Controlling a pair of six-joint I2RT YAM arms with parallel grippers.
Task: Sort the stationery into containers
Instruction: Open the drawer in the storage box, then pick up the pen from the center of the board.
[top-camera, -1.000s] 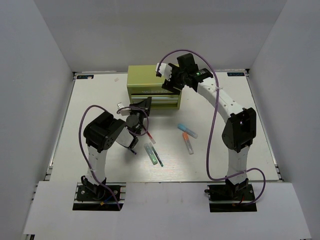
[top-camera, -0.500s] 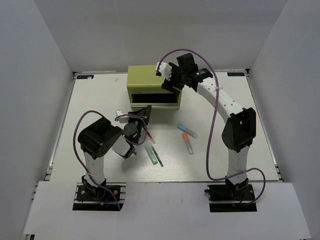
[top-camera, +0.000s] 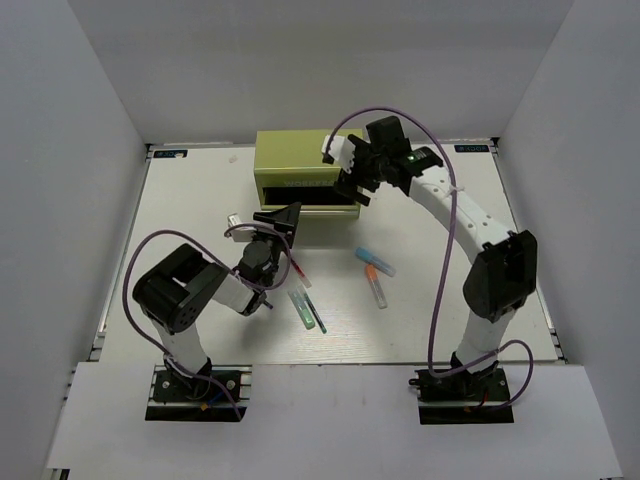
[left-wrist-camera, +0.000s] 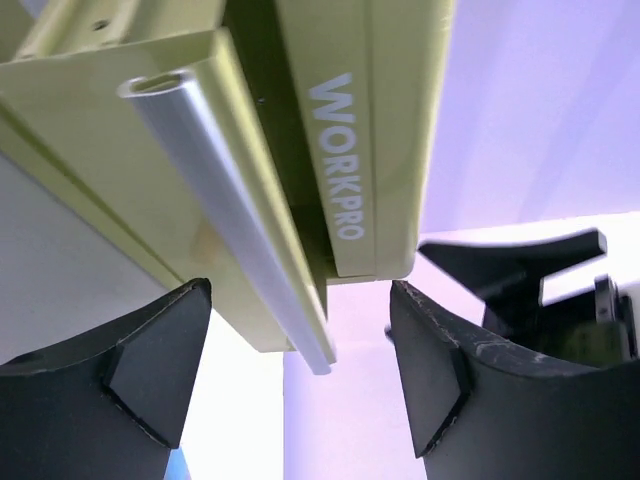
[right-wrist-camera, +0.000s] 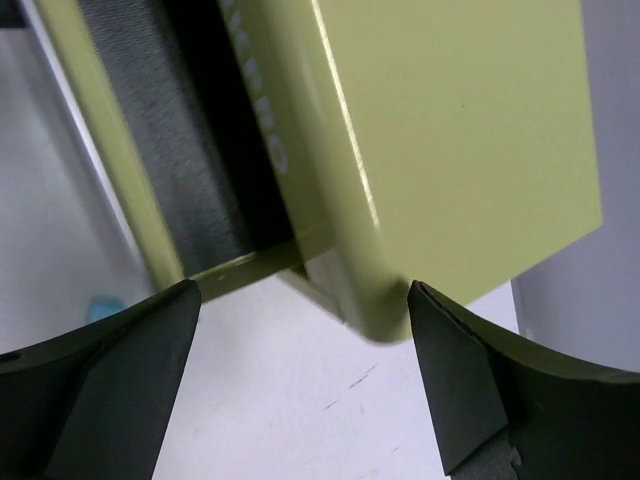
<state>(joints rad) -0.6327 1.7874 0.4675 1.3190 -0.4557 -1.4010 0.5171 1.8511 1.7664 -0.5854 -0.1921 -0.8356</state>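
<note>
Boxy olive metal tool chest (top-camera: 288, 158), silver tubular drawer bar (left-wrist-camera: 225, 190) inside wide left hand (left-wrist-camera: 300, 290), right hand (right-wrist-camera: 302, 290) wide astride its corner, seemingly untouched.

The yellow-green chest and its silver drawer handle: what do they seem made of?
The boxy yellow-green chest looks like painted sheet metal: smooth satin coat, crisp folded edges, a glint along the bend. Its silver drawer handle looks like brushed aluminium, hollow at its open end.

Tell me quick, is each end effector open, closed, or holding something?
Left end effector: open, holding nothing.
Right end effector: open, holding nothing.
</note>
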